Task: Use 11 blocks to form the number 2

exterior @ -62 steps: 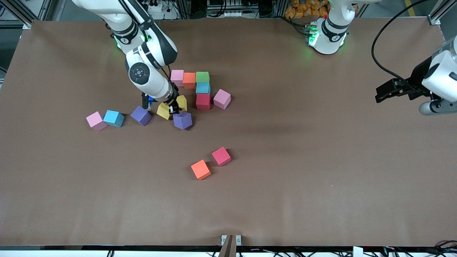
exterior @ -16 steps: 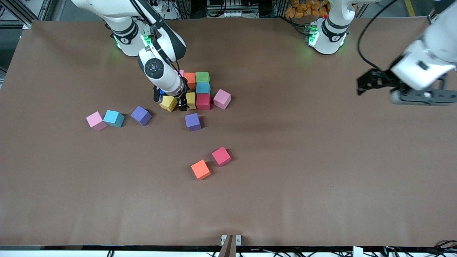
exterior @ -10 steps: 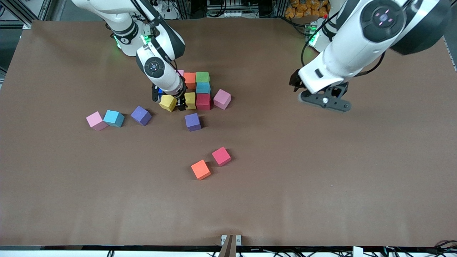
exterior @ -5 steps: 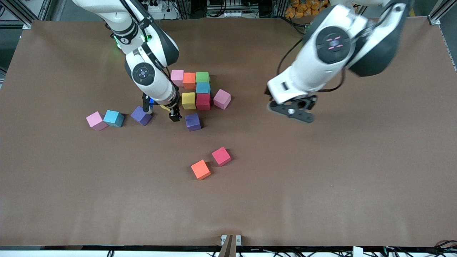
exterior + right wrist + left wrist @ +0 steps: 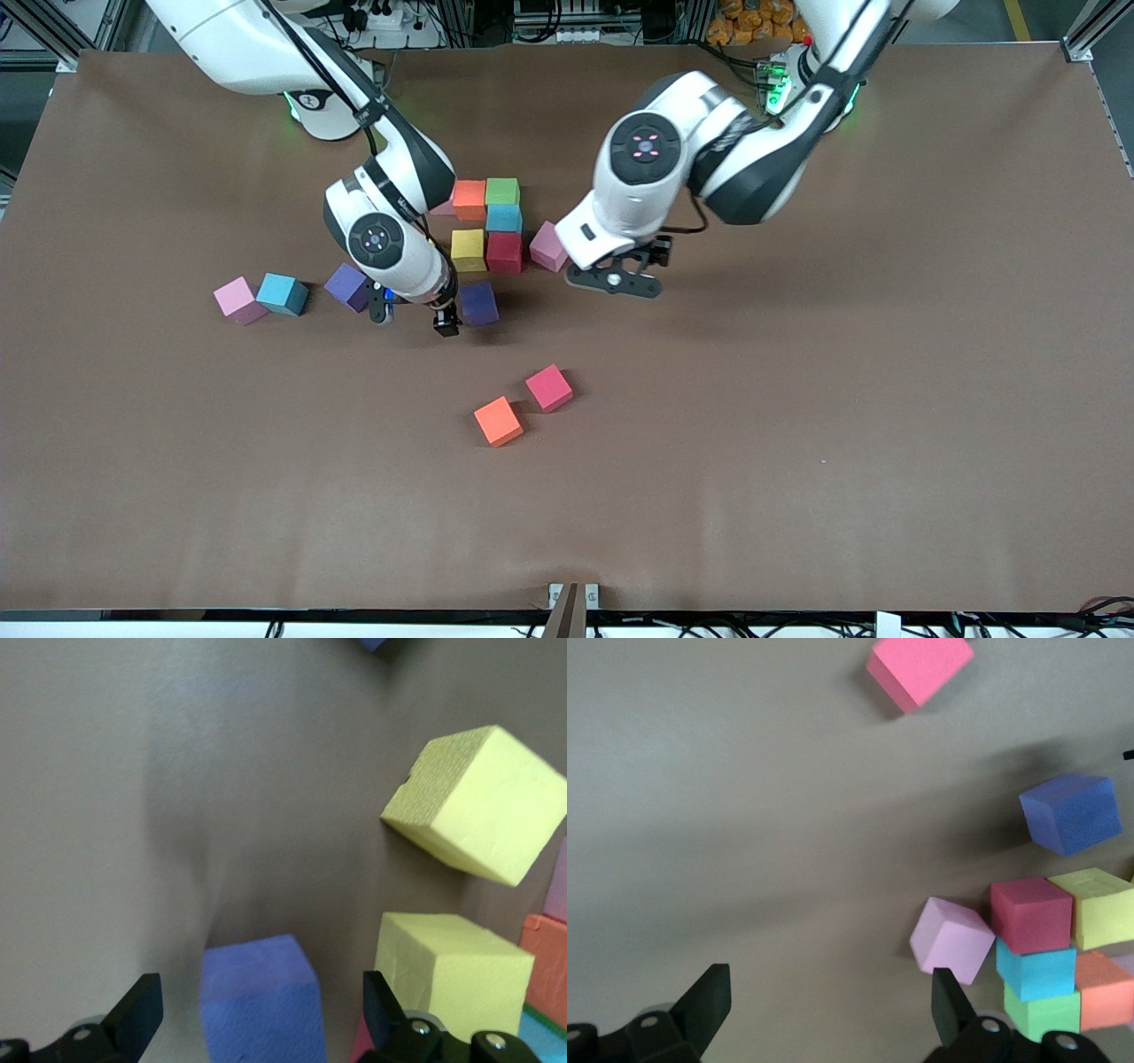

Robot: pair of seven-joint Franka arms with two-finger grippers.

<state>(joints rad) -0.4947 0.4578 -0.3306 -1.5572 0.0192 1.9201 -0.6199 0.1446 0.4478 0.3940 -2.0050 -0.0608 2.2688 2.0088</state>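
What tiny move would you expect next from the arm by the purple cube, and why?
Probably the right gripper should lower around the purple block and close: it is open and empty, and its wrist view shows that block lined up between its jaws. The left gripper, open too, hovers by a pale pink block.
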